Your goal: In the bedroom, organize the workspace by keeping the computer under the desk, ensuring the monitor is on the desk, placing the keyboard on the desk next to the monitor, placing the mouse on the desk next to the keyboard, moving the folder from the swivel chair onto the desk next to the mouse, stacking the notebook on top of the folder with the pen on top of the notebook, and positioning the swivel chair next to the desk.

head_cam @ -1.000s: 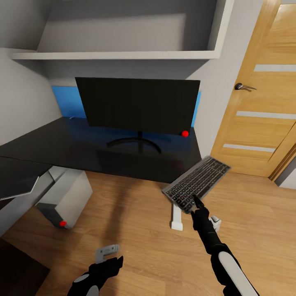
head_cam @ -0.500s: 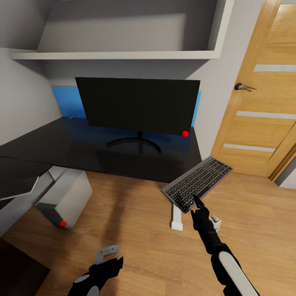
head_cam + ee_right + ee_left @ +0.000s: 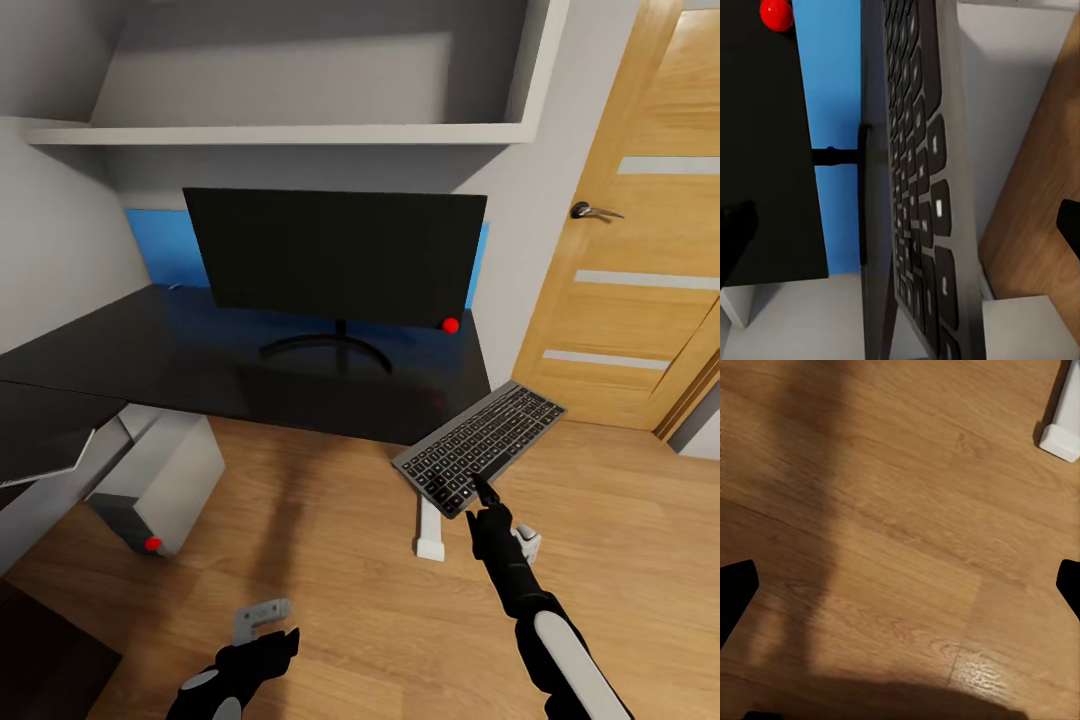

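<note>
Grey keyboard (image 3: 480, 447), flanked at its near edge by the open right end effector (image 3: 483, 493), hangs off the desk's (image 3: 150, 350) front right corner, barely shifted since a second ago; placement beside the monitor (image 3: 335, 255) pending.

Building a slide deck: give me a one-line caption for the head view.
Right gripper open around the keyboard beside the desk, monitor on top.

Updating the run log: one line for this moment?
right gripper: open, at keyboard | keyboard: off desk corner | monitor: on desk | left gripper: open, empty
</note>
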`<state>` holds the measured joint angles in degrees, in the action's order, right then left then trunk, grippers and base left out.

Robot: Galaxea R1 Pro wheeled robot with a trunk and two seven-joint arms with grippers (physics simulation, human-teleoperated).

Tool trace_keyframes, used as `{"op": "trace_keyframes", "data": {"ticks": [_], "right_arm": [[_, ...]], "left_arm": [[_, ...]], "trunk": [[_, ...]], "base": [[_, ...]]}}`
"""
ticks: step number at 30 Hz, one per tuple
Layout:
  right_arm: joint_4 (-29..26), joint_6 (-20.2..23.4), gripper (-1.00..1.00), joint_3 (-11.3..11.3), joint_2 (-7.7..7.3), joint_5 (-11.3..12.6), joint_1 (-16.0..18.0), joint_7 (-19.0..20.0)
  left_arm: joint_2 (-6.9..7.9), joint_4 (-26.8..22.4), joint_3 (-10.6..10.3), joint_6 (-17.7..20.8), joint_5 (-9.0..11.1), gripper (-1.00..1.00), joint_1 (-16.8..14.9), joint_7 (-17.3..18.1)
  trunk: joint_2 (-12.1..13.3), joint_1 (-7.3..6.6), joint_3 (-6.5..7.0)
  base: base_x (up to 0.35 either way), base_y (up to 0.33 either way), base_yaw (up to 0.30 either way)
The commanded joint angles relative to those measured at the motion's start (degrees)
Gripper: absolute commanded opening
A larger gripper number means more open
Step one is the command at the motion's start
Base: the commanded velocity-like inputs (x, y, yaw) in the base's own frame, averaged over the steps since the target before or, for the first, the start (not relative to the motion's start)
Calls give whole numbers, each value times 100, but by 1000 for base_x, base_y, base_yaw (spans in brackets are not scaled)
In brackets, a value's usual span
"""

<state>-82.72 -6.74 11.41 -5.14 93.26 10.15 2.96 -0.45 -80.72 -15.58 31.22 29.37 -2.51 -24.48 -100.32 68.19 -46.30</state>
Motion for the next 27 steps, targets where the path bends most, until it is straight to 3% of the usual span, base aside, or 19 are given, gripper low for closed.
{"op": "trace_keyframes", "data": {"ticks": [1,6,13,14,17,22,27], "right_arm": [[1,-47,100,12,-10,61,4,29],[-5,-47,100,-78,-14,61,4,29],[-6,-47,100,-387,-25,61,4,21],[-4,-44,100,-613,-29,61,4,10],[-1,-38,100,-1008,-33,73,4,-8],[1,-38,100,-1242,-38,71,4,-49],[4,-38,100,-1619,-57,47,4,-539]], "left_arm": [[1,-7,-7,11,60,100,-3,-56],[1,-6,-7,11,60,100,-3,-42],[1,-6,-7,8,58,100,-3,-33],[5,-6,-7,8,54,100,-3,-31],[8,-6,-4,7,48,100,-3,-30],[9,-6,1,7,57,100,-3,-36],[5,33,-5,10,57,100,-3,-72]], "trunk": [[-2,-1,-5],[-2,-1,-5],[-2,-1,-5],[-2,-1,-5],[-2,-1,-5],[-2,-1,-5],[-2,-1,-5]], "base": [[0,0,0],[0,0,0],[0,0,0],[0,0,0],[0,0,0],[0,0,0],[0,0,0]]}}
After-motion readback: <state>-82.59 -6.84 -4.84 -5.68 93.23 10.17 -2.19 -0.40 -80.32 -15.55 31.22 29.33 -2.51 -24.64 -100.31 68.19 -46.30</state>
